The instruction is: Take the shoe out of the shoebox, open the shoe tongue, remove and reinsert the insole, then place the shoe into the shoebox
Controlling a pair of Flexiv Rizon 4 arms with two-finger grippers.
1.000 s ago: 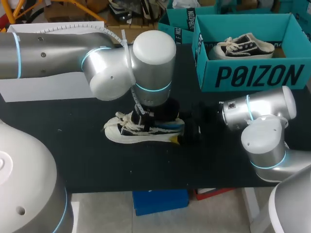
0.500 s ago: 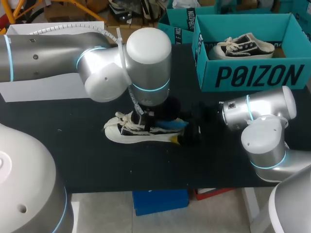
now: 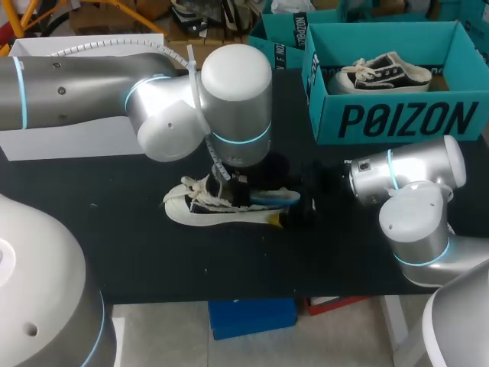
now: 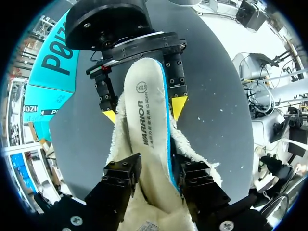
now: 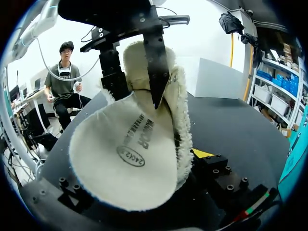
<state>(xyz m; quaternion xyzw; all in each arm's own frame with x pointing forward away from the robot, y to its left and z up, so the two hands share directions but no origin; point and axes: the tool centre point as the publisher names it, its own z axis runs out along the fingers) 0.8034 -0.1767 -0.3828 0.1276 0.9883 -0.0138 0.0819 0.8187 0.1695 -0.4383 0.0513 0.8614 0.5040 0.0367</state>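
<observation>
The left pincer (image 4: 155,169) is closed narrowly on the cream insole (image 4: 146,86), whose blue-edged heel has slid farther out of the shoe (image 3: 200,212), toward frame right, over the last second. The shoe lies at frame centre on the black table (image 3: 114,229), heel clasped by the right pincer (image 4: 144,110); removal looks under way, not finished.

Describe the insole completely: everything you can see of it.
The insole is a cream, felt-like, foot-shaped sheet with dark print on its face and a blue layer along its edge. It is partly pulled out of the fleece-lined shoe, rising from the opening and bowed along its length, with its rounded end free in the air. The fingers of the left gripper pinch it from two sides near the shoe's collar.
</observation>
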